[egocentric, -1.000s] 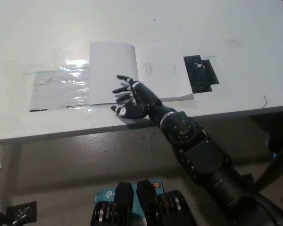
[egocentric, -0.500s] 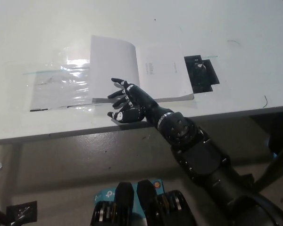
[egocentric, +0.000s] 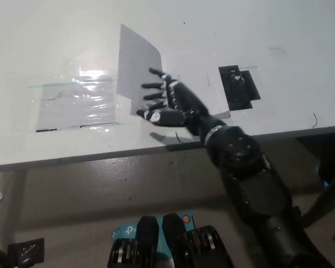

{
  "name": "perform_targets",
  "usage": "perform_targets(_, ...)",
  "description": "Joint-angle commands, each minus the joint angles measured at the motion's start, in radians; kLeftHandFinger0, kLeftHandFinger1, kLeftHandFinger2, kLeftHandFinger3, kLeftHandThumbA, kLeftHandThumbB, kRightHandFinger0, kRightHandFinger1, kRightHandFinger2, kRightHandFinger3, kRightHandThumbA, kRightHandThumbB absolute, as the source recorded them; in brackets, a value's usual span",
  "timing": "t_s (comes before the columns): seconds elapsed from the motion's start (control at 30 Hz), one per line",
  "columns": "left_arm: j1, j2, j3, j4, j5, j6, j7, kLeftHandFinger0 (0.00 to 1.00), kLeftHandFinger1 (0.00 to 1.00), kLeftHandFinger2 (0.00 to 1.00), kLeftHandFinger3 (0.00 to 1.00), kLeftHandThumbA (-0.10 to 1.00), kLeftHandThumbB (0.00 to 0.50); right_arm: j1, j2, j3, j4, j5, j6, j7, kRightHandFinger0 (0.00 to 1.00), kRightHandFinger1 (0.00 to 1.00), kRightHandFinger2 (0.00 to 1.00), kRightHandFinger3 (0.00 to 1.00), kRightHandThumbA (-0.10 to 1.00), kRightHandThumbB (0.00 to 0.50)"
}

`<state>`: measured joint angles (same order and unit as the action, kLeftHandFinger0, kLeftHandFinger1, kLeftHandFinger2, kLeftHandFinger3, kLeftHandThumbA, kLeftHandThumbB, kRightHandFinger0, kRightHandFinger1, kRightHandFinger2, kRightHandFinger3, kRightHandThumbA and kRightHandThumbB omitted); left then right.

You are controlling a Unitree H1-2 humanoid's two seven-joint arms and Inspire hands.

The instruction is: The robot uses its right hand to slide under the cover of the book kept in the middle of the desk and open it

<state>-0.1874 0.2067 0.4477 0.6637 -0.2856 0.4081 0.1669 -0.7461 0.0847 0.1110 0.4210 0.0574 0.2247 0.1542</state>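
Observation:
A thin white book [egocentric: 209,89] lies in the middle of the white desk [egocentric: 56,33]. Its grey cover [egocentric: 135,64] stands lifted, tilted up toward the left. My black right hand [egocentric: 170,103] is open, fingers spread, and is in front of the inner face of the raised cover. The hand and wrist hide much of the book's first page. My left hand is not in view.
A clear plastic sheet [egocentric: 75,100] is taped flat on the desk left of the book. A black printed patch [egocentric: 238,87] lies just right of the book. The desk's front edge [egocentric: 72,159] runs below the hand, with floor beneath.
My right hand has moved up and right. The cover, nearly flat to the left before, now stands raised at a steep tilt.

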Motion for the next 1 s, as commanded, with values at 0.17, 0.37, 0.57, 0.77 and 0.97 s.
perform_targets(0.17,0.001,0.014,0.006,0.018,-0.003,-0.054,-0.004,1.00,0.96,0.97,0.94,0.48,0.000,0.028,0.039,-0.290,-0.416,0.380,0.245,-0.099,0.58,0.68,0.80,1.00,0.81,0.229)
perform_targets(0.37,0.006,0.001,0.008,0.018,-0.004,-0.069,0.007,1.00,1.00,0.98,0.94,0.50,0.000,0.075,-0.009,-0.466,-0.516,0.495,0.245,-0.118,0.66,0.77,0.87,1.00,0.82,0.195)
perform_targets(0.57,0.017,0.000,0.010,0.027,-0.026,-0.083,-0.038,1.00,1.00,1.00,0.99,0.52,0.000,0.135,-0.025,-0.589,-0.593,0.532,0.245,-0.162,0.73,0.80,0.91,1.00,0.83,0.192)
perform_targets(0.77,0.017,0.005,-0.005,0.064,-0.009,-0.128,-0.035,1.00,1.00,1.00,0.95,0.56,0.000,0.193,-0.049,-0.731,-0.575,0.554,0.188,-0.207,0.85,0.87,0.98,1.00,0.82,0.174)
perform_targets(0.97,0.016,0.007,0.005,0.080,-0.034,-0.123,-0.056,1.00,1.00,1.00,1.00,0.57,0.000,0.246,-0.077,-0.855,-0.457,0.589,0.101,-0.238,0.97,0.95,1.00,1.00,0.83,0.136)
